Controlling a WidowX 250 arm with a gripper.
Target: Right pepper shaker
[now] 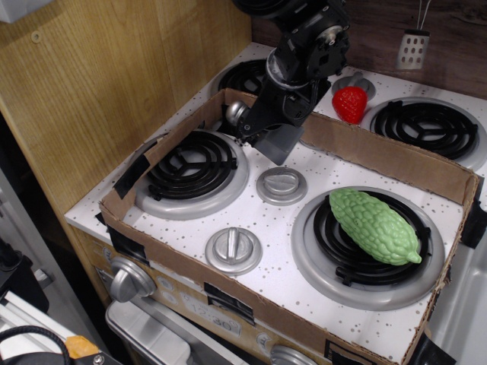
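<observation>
The pepper shaker [278,143] is a grey blocky body with a shiny silver ball cap [237,112]. It hangs tilted, cap up and to the left, base down and to the right, just above the white stove top near the back cardboard wall. My gripper [265,125] comes down from the top of the view and is shut on the shaker's upper body. The black arm hides part of the shaker.
A cardboard wall [380,156] fences the stove top. A green bumpy gourd [374,226] lies on the front right burner. Two silver knobs [281,185] [233,249] sit in the middle. The left burner [192,167] is bare. A red strawberry [350,103] sits behind the wall.
</observation>
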